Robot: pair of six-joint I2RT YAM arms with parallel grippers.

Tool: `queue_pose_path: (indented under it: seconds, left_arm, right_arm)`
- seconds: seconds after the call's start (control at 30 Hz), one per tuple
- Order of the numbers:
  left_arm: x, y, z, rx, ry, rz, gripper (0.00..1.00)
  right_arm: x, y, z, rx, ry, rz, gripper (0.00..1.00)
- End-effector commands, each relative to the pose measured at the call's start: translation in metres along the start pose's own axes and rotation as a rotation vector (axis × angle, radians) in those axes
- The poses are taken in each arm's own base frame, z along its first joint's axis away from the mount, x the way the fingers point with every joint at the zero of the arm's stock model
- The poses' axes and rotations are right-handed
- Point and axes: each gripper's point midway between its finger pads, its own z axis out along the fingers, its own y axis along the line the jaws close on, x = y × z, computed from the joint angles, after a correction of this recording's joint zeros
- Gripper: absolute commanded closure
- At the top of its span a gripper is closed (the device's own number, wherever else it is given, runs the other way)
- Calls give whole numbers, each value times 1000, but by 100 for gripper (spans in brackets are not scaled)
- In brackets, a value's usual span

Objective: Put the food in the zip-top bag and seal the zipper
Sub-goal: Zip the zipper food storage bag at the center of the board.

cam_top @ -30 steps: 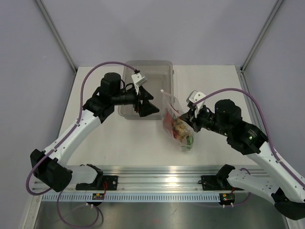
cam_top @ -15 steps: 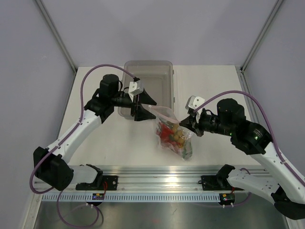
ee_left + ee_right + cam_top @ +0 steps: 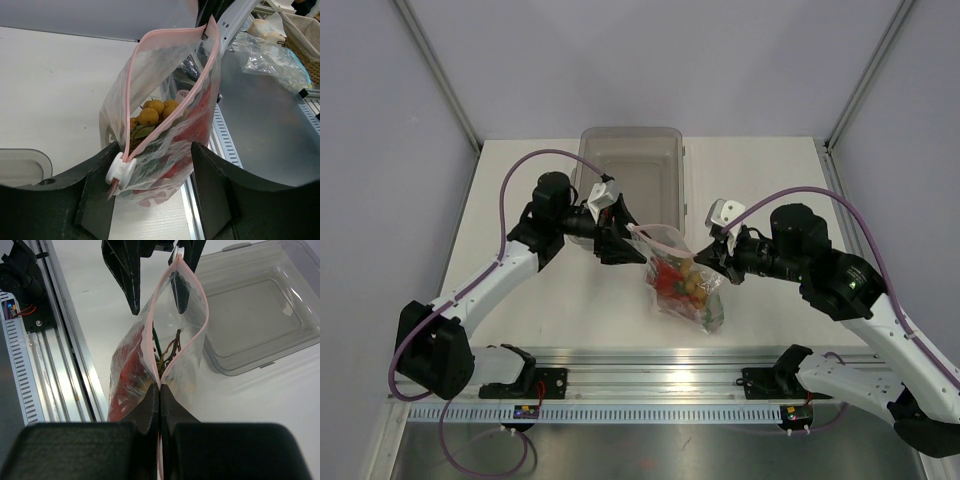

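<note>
The zip-top bag (image 3: 682,285) hangs between the two arms above the white tabletop (image 3: 760,180), in front of the clear grey tray (image 3: 650,185). Whether its bottom rests on the table cannot be told. The food is already inside: the yellow-tan balls (image 3: 150,114), the red lobster (image 3: 125,370) and the thin green stalks (image 3: 156,342) sit low in the bag. Their weight probably keeps it hanging straight. The right gripper (image 3: 159,390) is pressed together on one end of the zipper (image 3: 150,315), apparently as an anchor so that the mouth stays stretched. At the far end the left gripper (image 3: 155,155) stands spread, one finger on either side of the bag at the white slider (image 3: 120,170), and does not visibly clamp it. That placement suits taking hold of the slider and drawing it along the strip toward the right gripper. Between the two ends the pink strips bow apart, so the mouth is open and the sealing looks not yet done. The tabletop is plain and matte, and an aluminium rail (image 3: 650,380) at its near edge carries the arm bases. Pale lavender-grey walls (image 3: 650,60) with metal corner posts close in the other sides. Past the table's edge the left wrist view shows another crumpled plastic bag (image 3: 272,52).
</note>
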Motion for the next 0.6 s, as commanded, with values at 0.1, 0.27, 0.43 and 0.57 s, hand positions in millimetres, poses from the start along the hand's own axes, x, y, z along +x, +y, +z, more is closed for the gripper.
queue_pose_path:
  seconds: [0.1,0.27,0.43,0.57]
  left_arm:
    - [-16,-16,-3,47,-30,80,44]
    - [-15,-15,-6,32,-18,63,53]
    - [-13,-15,-11,12,-11,45,53]
    - [-12,-14,-14,-9,-15,52,56]
  right_arm:
    - [-28,-10,-5,42,-85,-46,100]
    - [-26,-12,-5,58,-80,-42,100]
    - [-23,-15,-8,86,-80,-36,100]
    - [-25,-16,-10,100,-90,-34,100]
